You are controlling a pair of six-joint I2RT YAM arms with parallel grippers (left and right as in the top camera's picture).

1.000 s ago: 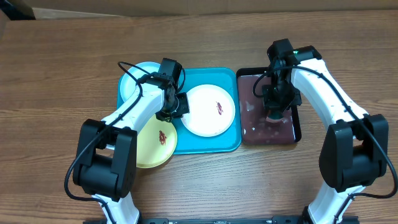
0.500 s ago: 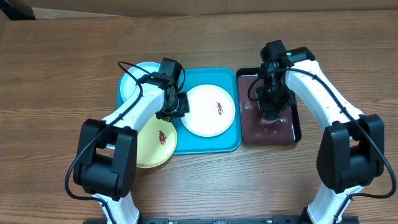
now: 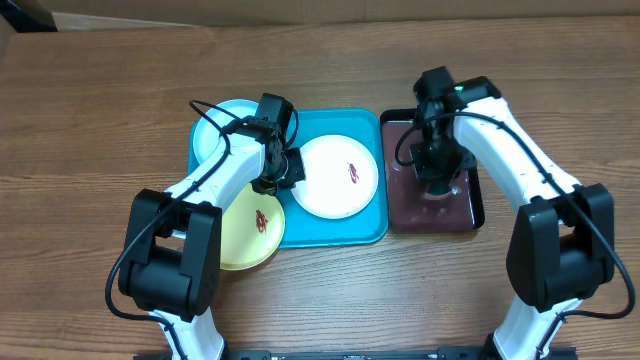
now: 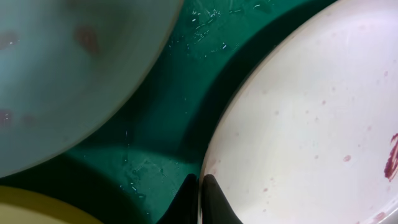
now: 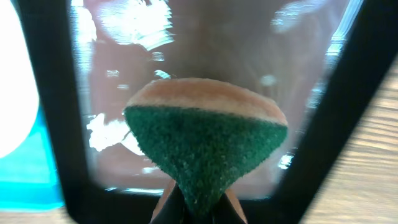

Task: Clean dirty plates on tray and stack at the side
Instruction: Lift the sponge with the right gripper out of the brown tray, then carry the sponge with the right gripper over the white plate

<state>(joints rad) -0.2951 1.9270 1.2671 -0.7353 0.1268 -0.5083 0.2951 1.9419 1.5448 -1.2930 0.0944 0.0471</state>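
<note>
Wooden table point(image 3: 100, 90), yellow plate point(image 3: 246, 240) apparently overhanging tray point(image 3: 345, 232) edge

Paired arms point(image 3: 215, 180), white link shells with black joint housings. Black cable point(image 3: 203, 108) looped behind left end effector point(image 3: 290, 170). Green light point(image 3: 461, 90) behind right end effector point(image 3: 438, 185). Slim dark fingers point(image 4: 214, 202).

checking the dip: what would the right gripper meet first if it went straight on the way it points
The right gripper holds the sponge ahead of it, which would likely meet the dark liquid in the black tray first; gap unclear.
</note>
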